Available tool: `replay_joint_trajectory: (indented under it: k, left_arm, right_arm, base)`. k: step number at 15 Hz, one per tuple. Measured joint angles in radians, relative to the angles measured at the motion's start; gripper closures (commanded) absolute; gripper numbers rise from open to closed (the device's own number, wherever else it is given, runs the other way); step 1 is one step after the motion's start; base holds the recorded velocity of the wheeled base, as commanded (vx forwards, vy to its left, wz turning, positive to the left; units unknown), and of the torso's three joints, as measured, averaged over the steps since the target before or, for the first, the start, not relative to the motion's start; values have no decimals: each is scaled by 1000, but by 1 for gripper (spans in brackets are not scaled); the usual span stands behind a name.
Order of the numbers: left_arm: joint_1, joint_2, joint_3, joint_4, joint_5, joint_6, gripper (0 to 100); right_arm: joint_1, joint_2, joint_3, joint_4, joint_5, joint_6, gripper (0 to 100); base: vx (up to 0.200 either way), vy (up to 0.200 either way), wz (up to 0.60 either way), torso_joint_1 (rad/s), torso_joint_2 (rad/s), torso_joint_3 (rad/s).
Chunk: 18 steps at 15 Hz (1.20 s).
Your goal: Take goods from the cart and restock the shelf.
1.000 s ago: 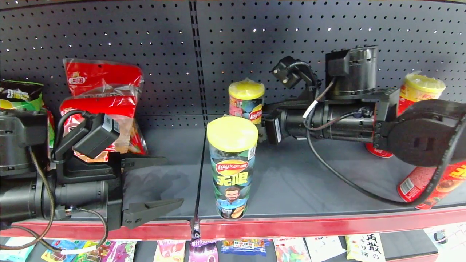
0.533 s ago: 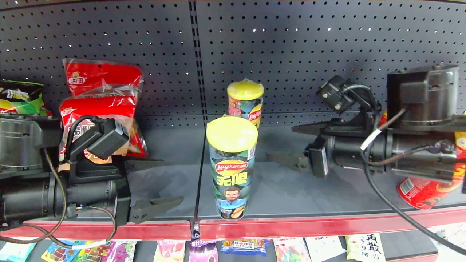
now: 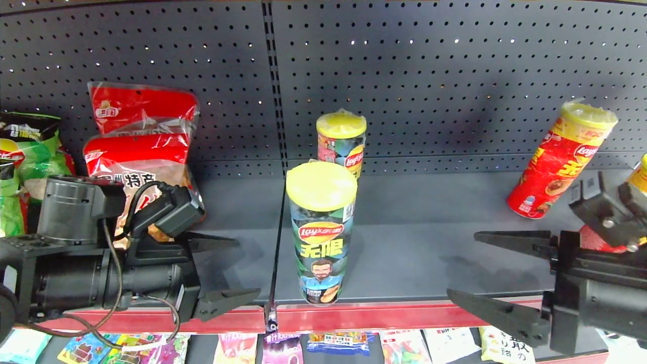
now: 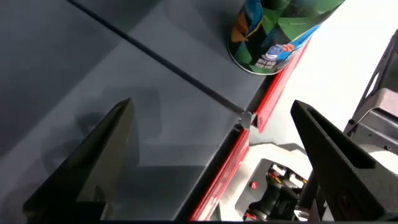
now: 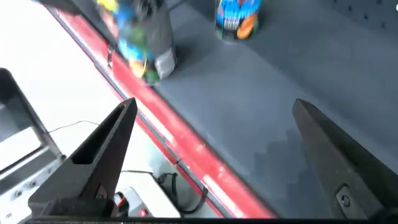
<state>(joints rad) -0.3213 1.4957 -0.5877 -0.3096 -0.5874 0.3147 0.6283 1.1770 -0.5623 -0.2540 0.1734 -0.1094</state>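
A tall green chip can (image 3: 322, 232) with a yellow lid stands upright at the shelf's front edge; its base (image 4: 273, 31) is in the left wrist view. A shorter can of the same kind (image 3: 341, 141) stands behind it by the back panel, and it (image 5: 239, 18) is also in the right wrist view. My left gripper (image 3: 247, 268) hangs open over the shelf left of the front can, holding nothing. My right gripper (image 3: 462, 264) is open at the front right, well apart from both cans. Both wrist views show spread fingers (image 4: 99, 162) (image 5: 329, 149) over bare grey shelf.
A red chip can (image 3: 561, 162) stands in front of the pegboard at the right, with another red can (image 3: 596, 241) behind my right arm. Red snack bags (image 3: 141, 136) and green bags (image 3: 25, 156) stand at the left. The shelf has a red front lip (image 3: 394, 316); packets hang below it.
My right gripper has drawn back from the rear can, moving right and toward the shelf's front edge; the can stays upright. The left arm has shifted slightly right.
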Motion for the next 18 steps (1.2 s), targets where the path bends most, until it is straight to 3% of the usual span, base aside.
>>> replay_joint_trajectory:
  k: [5, 18]
  left_arm:
    - [-44, 81, -56, 0, 13, 0, 0]
    - [-68, 215, -156, -18, 11, 0, 0]
  right_arm:
    - [-4, -64, 25, -2, -3, 27, 0]
    - [-35, -70, 25, -1, -4, 40, 0]
  base:
    - [0, 0, 0, 0, 0, 0]
    - [0, 0, 0, 0, 0, 0]
